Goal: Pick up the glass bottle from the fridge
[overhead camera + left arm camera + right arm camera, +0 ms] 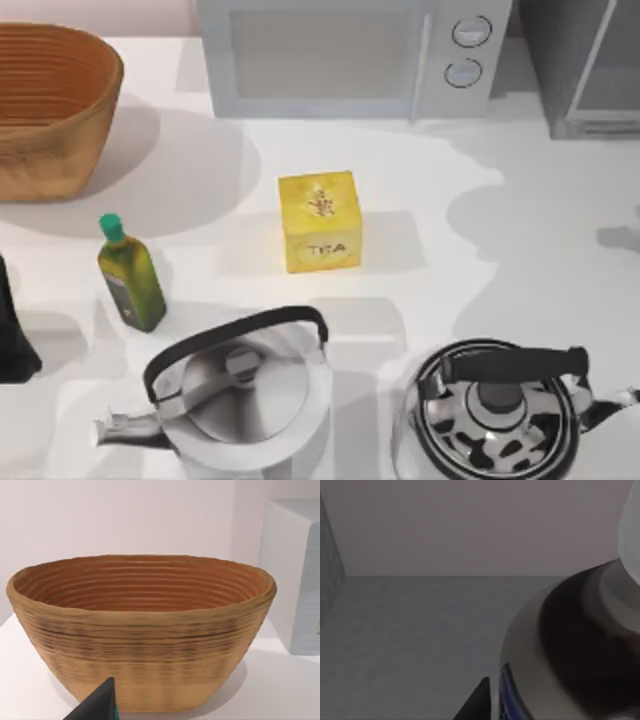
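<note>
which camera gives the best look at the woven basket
The left wrist view: the basket appears whole, with rim and ribbed inside facing the camera. The top view catches part of it at the table's left edge.

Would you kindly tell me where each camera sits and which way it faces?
Top: above the table, looking down on basket, microwave, tea box and fridge; the left arm shows at the left edge.
Left wrist: on the left arm, facing the basket, microwave beside it; one of the left fingers shows.
Right wrist: inside the fridge, facing its wall and a close rounded object; one of the right fingers shows.
Shared: top and left wrist both show basket and microwave.
</note>
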{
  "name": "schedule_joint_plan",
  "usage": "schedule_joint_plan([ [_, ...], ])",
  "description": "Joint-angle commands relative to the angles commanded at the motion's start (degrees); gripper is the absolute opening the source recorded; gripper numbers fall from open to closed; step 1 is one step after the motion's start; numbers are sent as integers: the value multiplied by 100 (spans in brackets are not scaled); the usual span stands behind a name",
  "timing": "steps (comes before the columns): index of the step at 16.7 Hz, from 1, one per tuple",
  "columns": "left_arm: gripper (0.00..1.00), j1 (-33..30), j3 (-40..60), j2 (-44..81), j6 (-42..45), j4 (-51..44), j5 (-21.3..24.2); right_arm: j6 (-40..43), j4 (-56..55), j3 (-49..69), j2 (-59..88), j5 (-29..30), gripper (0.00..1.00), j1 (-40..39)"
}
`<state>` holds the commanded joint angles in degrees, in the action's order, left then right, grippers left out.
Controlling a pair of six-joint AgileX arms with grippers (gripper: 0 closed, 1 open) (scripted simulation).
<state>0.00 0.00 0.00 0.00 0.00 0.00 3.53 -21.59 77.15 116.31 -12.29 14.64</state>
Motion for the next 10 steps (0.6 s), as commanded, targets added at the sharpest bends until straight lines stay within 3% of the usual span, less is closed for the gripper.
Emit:
schedule_joint_plan([
  [10,100,0,0,0,0,0,0,-2,519,189,-237,-7,0,25],
])
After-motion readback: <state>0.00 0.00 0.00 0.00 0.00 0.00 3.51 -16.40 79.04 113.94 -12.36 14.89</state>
